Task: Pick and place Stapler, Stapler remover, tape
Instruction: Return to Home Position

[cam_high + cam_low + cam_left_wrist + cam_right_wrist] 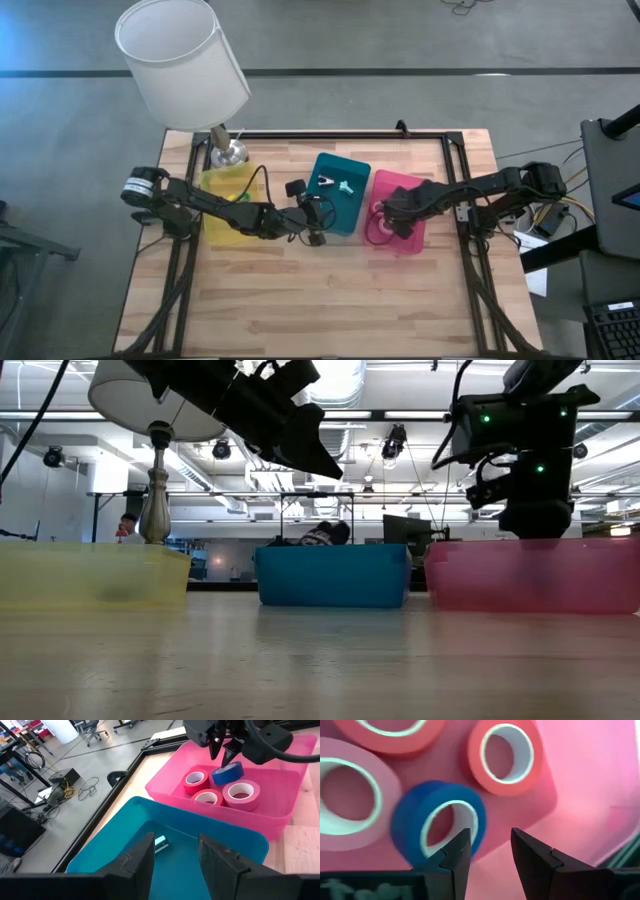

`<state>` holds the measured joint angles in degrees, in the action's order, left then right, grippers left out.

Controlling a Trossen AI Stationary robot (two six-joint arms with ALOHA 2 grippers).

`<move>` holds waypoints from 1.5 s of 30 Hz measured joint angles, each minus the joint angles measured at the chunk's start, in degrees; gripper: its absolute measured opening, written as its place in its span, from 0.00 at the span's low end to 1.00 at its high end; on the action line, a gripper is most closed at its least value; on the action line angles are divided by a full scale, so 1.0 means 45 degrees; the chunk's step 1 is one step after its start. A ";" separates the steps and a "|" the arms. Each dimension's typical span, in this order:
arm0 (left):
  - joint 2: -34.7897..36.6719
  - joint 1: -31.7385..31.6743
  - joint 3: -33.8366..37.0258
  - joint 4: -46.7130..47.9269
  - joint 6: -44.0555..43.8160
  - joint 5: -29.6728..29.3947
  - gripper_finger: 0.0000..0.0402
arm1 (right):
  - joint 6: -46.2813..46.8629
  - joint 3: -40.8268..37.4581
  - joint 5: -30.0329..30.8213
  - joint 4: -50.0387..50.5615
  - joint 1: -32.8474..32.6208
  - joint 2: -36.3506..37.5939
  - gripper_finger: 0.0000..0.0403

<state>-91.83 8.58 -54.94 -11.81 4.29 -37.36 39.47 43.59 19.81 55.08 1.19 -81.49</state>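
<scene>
Four tape rolls lie in the pink bin: two red, one larger pink and one blue. The blue roll is tilted and leans on the rolls beside it. My right gripper hangs open just above it, pointing down into the bin, and touches nothing. My left gripper is open and empty over the teal bin, where a small pale tool lies on the floor. In the high view the teal bin holds a silver staple remover. I see no stapler clearly.
Three bins stand in a row across the table's middle: yellow, teal, pink. A table lamp stands at the far left corner behind the yellow bin. Bare wood fills the near half of the table.
</scene>
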 joint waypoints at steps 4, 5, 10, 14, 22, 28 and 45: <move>0.0000 0.0000 0.0000 0.0020 -0.0006 0.0004 0.38 | -0.0023 -0.0232 0.0704 0.0103 0.0007 0.0000 0.34; 0.0000 0.0003 0.0000 0.0020 -0.0007 0.0000 0.38 | -0.0064 -0.0287 0.0871 0.0079 0.0039 0.0000 0.35; 0.0000 0.0004 0.0000 0.0093 -0.0010 0.0005 0.38 | -0.0103 -0.0614 0.0927 -0.0368 0.0347 0.0000 0.34; 0.0000 0.0002 0.0000 0.0093 -0.0010 0.0009 0.38 | -0.0204 -0.0704 -0.0041 -0.0813 0.0423 0.0000 0.33; 0.0000 0.0001 0.0000 0.0087 -0.0005 0.0014 0.38 | -0.0156 -0.0546 -0.0238 -0.1013 0.0418 0.0000 0.29; 0.0000 0.0005 0.0000 0.0083 -0.0005 0.0015 0.38 | -0.0248 0.0041 -0.0765 -0.1005 0.0398 0.0070 0.26; 0.0000 0.0005 0.0000 0.0246 -0.0236 0.0039 0.38 | -0.1633 0.1269 -0.2558 -0.3176 0.0013 -0.0250 0.16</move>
<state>-91.83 8.60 -54.94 -10.71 3.24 -37.19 32.12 49.30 8.30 40.79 1.25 -82.62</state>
